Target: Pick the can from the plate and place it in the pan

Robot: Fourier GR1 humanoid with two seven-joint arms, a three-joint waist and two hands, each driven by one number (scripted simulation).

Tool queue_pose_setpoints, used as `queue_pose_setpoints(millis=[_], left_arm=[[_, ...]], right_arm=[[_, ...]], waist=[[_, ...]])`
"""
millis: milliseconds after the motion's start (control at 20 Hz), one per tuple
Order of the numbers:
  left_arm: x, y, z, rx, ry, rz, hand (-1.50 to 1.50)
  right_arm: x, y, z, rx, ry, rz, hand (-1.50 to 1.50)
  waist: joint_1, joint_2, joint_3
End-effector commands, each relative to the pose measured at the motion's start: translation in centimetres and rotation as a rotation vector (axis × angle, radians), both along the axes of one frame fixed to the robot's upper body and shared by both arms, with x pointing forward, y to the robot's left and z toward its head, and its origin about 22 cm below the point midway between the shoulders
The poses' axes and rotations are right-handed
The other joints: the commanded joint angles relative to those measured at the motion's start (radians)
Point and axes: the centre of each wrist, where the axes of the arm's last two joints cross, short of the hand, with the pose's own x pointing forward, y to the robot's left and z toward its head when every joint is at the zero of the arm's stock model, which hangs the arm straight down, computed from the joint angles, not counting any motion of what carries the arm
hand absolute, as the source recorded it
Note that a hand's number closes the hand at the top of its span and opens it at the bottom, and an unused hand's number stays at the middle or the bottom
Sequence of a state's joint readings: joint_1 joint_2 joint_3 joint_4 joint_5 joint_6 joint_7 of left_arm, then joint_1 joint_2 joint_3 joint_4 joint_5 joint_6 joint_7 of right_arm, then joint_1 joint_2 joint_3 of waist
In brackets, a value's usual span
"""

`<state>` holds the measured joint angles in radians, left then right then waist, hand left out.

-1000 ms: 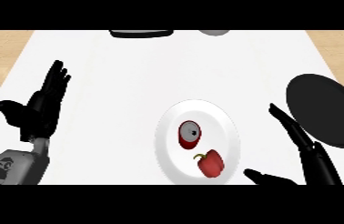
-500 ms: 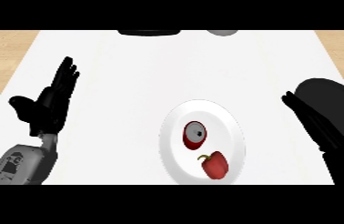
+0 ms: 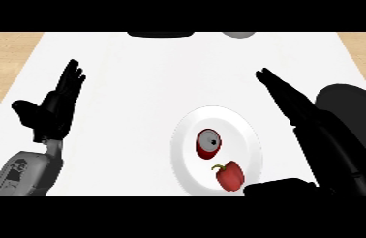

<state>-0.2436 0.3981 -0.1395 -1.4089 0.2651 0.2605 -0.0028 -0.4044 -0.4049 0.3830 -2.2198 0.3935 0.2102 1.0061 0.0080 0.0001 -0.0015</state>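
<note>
A red can [image 3: 208,143] with a grey lid stands on the white plate [image 3: 243,130] in the middle of the counter. A red bell pepper [image 3: 229,176] lies on the same plate, nearer to me. My right hand [image 3: 307,121] is open, its straight fingers stretched out just right of the plate and above the counter, apart from the can. Its thumb [image 3: 279,187] shows by the plate's near right rim. The black pan [image 3: 349,106] lies at the right, partly hidden behind that hand. My left hand [image 3: 53,109] rests open at the left, fingers up.
A dark object [image 3: 160,34] and a grey round object [image 3: 238,34] sit at the counter's far edge. Wooden surface shows past the white counter at the far left [image 3: 14,53] and far right.
My right hand has moved up and left from the right edge, over the pan and toward the plate. The view has barely shifted, so the plate sits at about the same height in the picture.
</note>
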Motion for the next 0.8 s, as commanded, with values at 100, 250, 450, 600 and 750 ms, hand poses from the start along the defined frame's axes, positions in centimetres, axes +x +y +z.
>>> queue_pose_setpoints(millis=[100, 250, 450, 600, 750], left_arm=[[-0.1, -0.6, -1.4, 0.013, -0.003, -0.004, 0.0], [-0.3, 0.4, -0.5, -0.002, 0.012, -0.005, 0.0], [-0.2, 0.6, -0.5, 0.01, 0.004, -0.009, 0.0], [-1.1, 0.3, 0.6, -0.001, 0.01, -0.008, 0.0], [0.3, 0.3, 0.4, 0.01, 0.017, 0.008, 0.0]], right_arm=[[1.1, 4.3, 0.4, 0.011, 0.058, 0.044, -1.5], [1.0, 4.8, -0.3, -0.066, 0.13, -0.009, -1.5], [1.3, 5.0, -3.7, -0.056, 0.164, -0.056, -1.5], [1.6, 7.3, -3.7, -0.072, 0.156, -0.105, -1.5], [3.0, 5.0, -4.3, -0.102, 0.187, -0.144, -1.5]], waist=[[-0.004, -0.001, 0.001], [-0.004, -0.002, 0.0], [-0.007, -0.001, 0.001], [0.0, -0.003, 0.001], [-0.009, 0.0, 0.001]])
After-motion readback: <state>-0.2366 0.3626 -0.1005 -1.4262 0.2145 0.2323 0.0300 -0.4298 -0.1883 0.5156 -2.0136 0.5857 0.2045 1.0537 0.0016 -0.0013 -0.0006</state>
